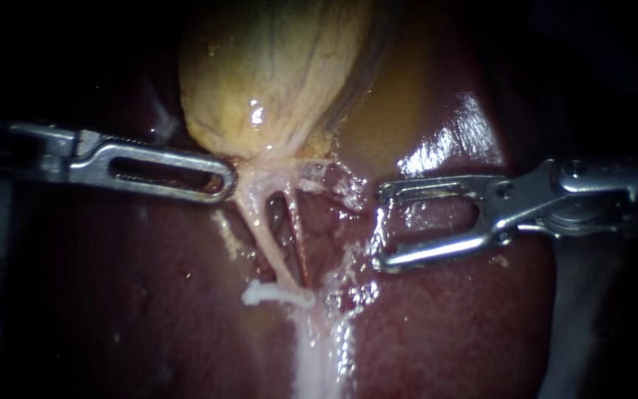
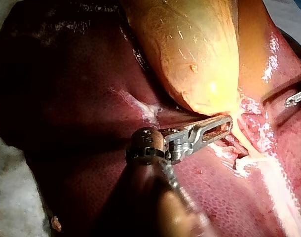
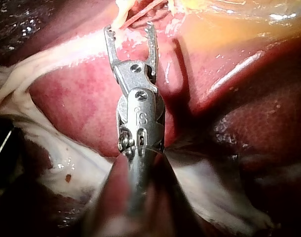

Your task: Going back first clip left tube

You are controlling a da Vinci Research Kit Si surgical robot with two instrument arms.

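A: Steel jaws of the left instrument (image 1: 224,179) lie together, tip touching pale tissue under the gallbladder (image 1: 275,66).
B: Right instrument (image 1: 379,227)?
A: Jaws gaping, empty, just beside the tubes, over the liver (image 1: 444,318).
B: Left tube (image 1: 266,240)?
A: Between both instruments, running down from the gallbladder. A white bit (image 1: 275,295) crosses its lower end; can't tell if it's a clip.

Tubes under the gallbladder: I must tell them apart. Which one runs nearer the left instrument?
The pale, thicker tube, starting right beside the left instrument; the thin reddish tube lies farther away, toward the right instrument.
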